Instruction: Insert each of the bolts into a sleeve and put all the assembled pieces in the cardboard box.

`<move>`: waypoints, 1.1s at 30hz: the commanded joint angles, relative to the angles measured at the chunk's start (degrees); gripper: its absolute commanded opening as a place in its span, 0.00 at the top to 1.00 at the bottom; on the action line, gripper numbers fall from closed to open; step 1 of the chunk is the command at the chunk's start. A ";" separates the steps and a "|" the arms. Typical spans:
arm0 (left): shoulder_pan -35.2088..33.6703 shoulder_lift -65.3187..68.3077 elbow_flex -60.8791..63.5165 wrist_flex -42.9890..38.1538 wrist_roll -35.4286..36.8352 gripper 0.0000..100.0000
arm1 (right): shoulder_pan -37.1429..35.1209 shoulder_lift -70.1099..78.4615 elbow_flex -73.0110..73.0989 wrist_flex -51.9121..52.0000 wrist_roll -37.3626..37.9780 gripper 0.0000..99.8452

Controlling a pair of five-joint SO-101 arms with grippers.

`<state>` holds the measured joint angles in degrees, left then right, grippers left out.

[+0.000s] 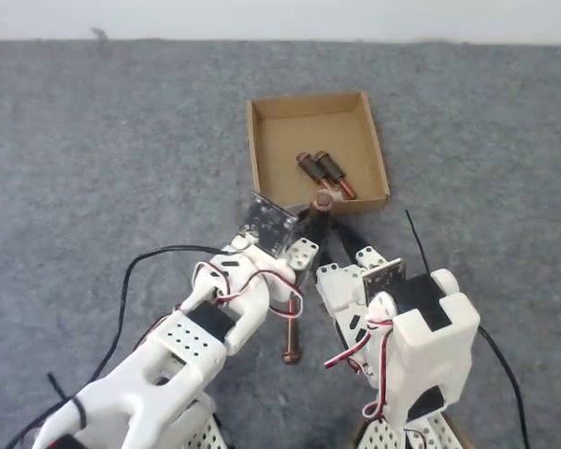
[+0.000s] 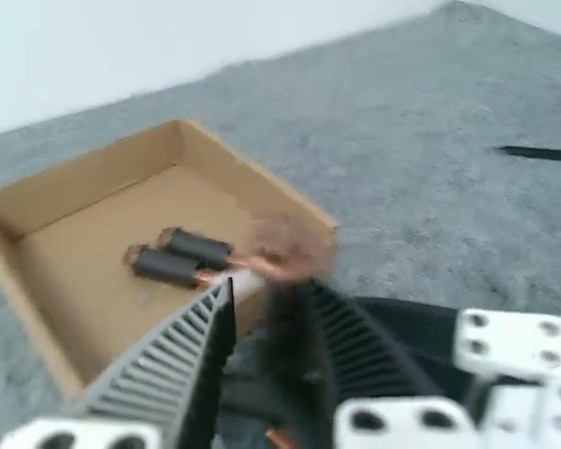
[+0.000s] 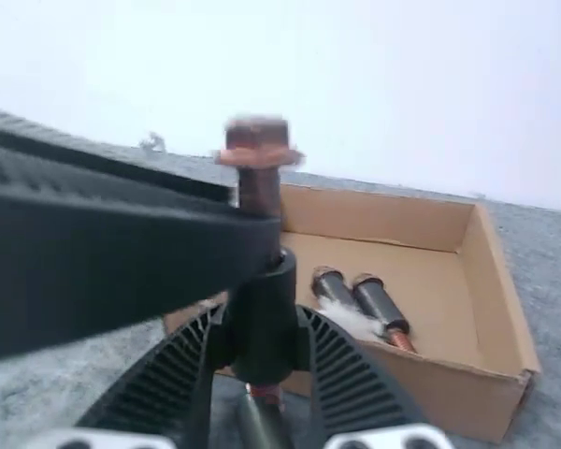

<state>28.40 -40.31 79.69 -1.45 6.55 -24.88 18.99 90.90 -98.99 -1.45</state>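
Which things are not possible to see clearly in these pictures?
Held bolt, left wrist view: head blurred.
Sleeve, right wrist view: sides covered by the right end effector.
Loose bolt, high view: top hidden under an arm.
Left end effector, left wrist view: grip blurred.

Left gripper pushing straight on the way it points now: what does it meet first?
With the bolt in the right gripper, likely the near wall of the cardboard box comes first; depth is unclear.

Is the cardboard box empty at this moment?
No, two assembled pieces lie side by side on the floor of the cardboard box.
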 commanded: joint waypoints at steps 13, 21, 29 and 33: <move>-3.60 -0.62 1.63 0.53 5.36 0.74 | 1.80 -0.57 -3.52 2.51 -0.18 0.99; -3.60 -13.27 7.08 0.62 5.36 0.74 | 1.80 -0.57 -3.69 2.51 -0.18 0.99; -9.41 -33.85 11.56 10.11 5.36 0.85 | 1.80 -0.57 -3.43 2.86 -0.18 0.99; -15.38 -40.97 12.26 16.70 5.36 0.99 | 1.80 -0.57 -3.25 2.86 -0.18 0.99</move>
<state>18.11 -73.80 91.91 9.80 11.38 -24.00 18.90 89.05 -96.26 -1.45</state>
